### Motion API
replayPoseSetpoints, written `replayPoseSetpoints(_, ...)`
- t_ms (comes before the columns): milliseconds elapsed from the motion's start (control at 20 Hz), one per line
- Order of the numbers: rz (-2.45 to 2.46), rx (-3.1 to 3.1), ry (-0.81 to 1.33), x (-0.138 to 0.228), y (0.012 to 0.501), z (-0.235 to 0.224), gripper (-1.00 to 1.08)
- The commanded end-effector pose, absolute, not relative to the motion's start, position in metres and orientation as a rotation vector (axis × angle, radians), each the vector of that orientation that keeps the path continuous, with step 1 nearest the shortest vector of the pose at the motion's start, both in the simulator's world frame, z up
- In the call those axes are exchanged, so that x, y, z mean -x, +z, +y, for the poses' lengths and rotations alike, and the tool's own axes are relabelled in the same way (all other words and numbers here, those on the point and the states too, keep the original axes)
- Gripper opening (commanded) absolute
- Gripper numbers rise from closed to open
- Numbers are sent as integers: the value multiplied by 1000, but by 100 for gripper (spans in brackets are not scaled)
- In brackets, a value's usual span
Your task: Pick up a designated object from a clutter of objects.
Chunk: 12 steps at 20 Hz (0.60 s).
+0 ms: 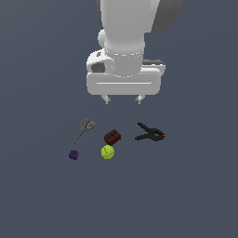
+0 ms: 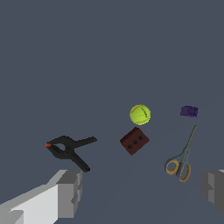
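Hovering over the clutter, nothing held

Spread wide and empty, the gripper (image 1: 123, 99) hangs above the pile. The tennis ball (image 1: 108, 152) lies on the floor just beside the brick (image 1: 112, 136), between the purple lump (image 1: 74, 155) and the clamp (image 1: 151, 134), near the scissors (image 1: 83, 130).

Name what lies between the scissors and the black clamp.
The dark red brick sits between the scissors and the black clamp, clearest in the exterior view.

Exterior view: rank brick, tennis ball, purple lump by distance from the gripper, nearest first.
From the gripper:
1. dark red brick, just below the fingers.
2. tennis ball, just beyond the brick.
3. purple lump, off to the exterior view's left, past the scissors.
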<state>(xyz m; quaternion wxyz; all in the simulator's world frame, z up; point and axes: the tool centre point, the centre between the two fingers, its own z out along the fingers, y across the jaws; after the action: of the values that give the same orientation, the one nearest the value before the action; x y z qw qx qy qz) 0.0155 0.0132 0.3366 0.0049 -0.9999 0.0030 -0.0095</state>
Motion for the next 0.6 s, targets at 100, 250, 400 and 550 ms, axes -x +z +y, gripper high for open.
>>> replayPoseSetpoints(100, 1, 3132, -32, -15, 337, 15, 100)
replayPoseSetpoints(250, -44, 3131, -40, -14, 341, 26, 100)
replayPoseSetpoints(400, -98, 3129, -51, -13, 346, 38, 100)
replayPoseSetpoints(550, -114, 3129, -54, -13, 347, 41, 100)
